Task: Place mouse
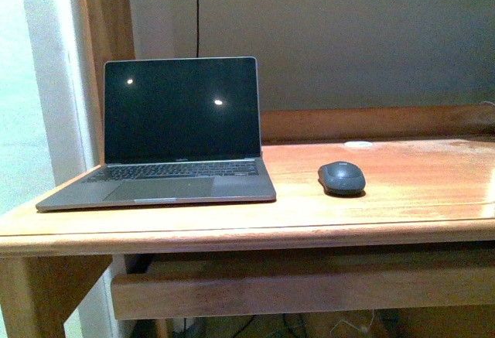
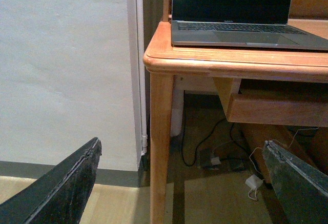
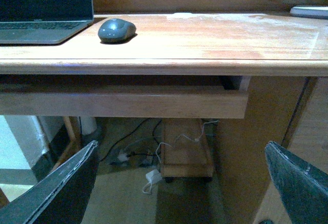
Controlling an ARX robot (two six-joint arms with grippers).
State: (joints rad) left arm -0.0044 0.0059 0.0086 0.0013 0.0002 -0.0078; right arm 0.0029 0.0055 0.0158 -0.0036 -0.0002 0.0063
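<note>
The dark grey mouse [image 1: 341, 177] lies on the wooden desk [image 1: 418, 199], just right of the open laptop [image 1: 179, 133]. It also shows in the right wrist view [image 3: 117, 30], next to the laptop's corner [image 3: 41, 14]. Neither arm shows in the front view. My left gripper [image 2: 182, 183] is open and empty, low in front of the desk's left leg [image 2: 160, 147]. My right gripper [image 3: 182, 183] is open and empty, below the desk's front edge, well short of the mouse.
A small flat white disc [image 1: 358, 145] lies at the back of the desk. A drawer front [image 3: 123, 104] hangs under the desktop. Cables and a white adapter [image 3: 152, 176] lie on the floor beneath. A wall [image 2: 61, 65] stands left of the desk.
</note>
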